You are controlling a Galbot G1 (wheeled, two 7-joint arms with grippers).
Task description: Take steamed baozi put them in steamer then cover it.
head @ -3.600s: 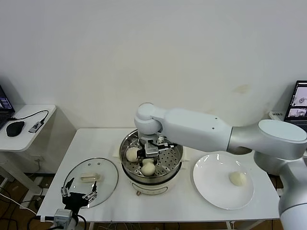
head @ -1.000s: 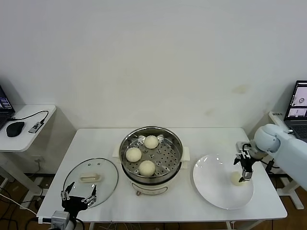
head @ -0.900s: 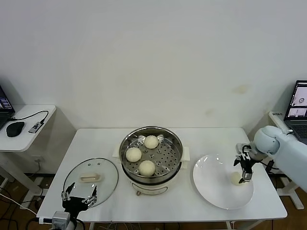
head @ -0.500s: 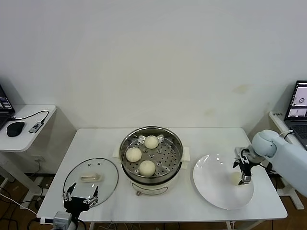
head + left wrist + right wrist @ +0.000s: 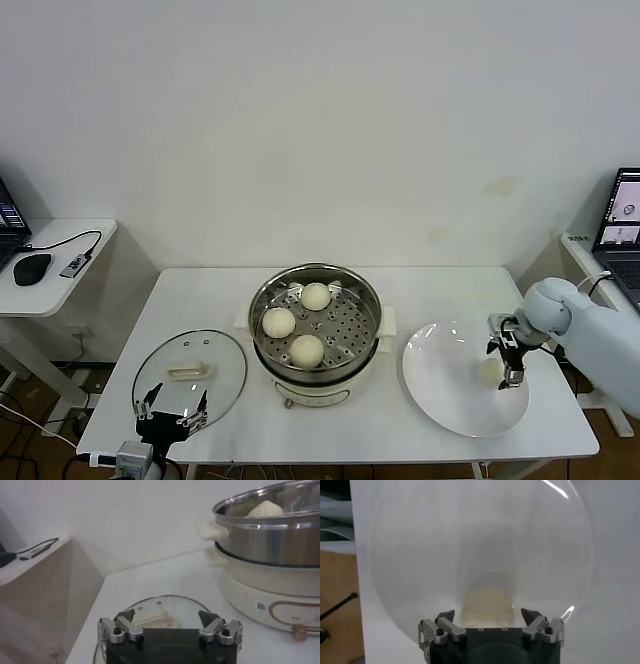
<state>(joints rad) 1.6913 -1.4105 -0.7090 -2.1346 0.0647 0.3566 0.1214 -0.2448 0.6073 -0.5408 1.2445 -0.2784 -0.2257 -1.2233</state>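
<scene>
The right gripper (image 5: 509,352) hung wide open over the last steamed baozi (image 5: 491,371) on the white plate (image 5: 440,392); three buns (image 5: 307,350) sat in the steamer (image 5: 316,335), and the left gripper (image 5: 171,412) waited open by the glass lid (image 5: 190,378)

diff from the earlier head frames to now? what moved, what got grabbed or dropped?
The right gripper left the steamer, where a third baozi now sits, swung to the white plate and came down open over the last baozi, not yet gripping. Unchanged: glass lid on the table, left gripper open near it.
</scene>
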